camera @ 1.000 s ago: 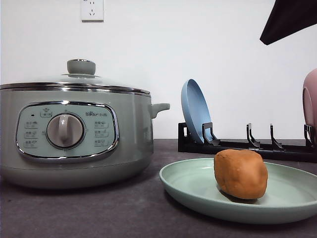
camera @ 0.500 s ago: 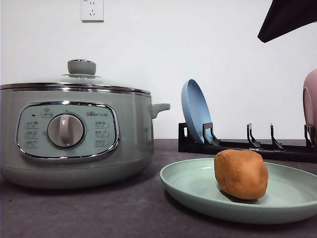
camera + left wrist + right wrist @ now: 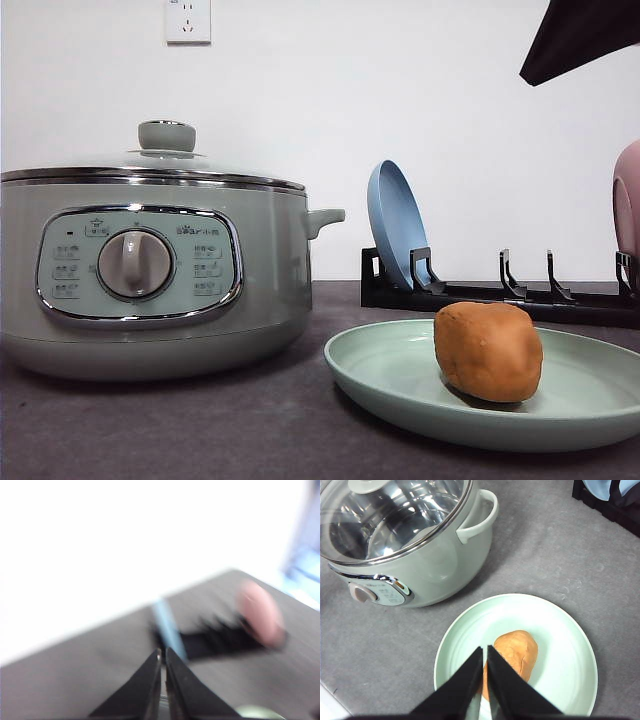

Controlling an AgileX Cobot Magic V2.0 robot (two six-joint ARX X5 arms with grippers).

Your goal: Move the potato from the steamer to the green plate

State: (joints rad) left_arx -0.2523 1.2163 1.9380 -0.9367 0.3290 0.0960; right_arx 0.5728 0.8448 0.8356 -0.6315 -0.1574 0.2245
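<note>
The potato (image 3: 488, 352) rests on the green plate (image 3: 400, 385), which sits on the grey surface (image 3: 200, 425) just beside the lidded steamer (image 3: 150, 260). The right gripper (image 3: 484, 652) hangs above the potato with its jaws closed and empty. The left gripper (image 3: 163, 655) is likewise closed, gripping nothing, facing the blurred dish rack (image 3: 215, 640)

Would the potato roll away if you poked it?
Probably not far: the potato is lumpy, not ball-round, so it would likely wobble. The plate's raised rim should stop it. Its smooth skin might be a bit slippery.
</note>
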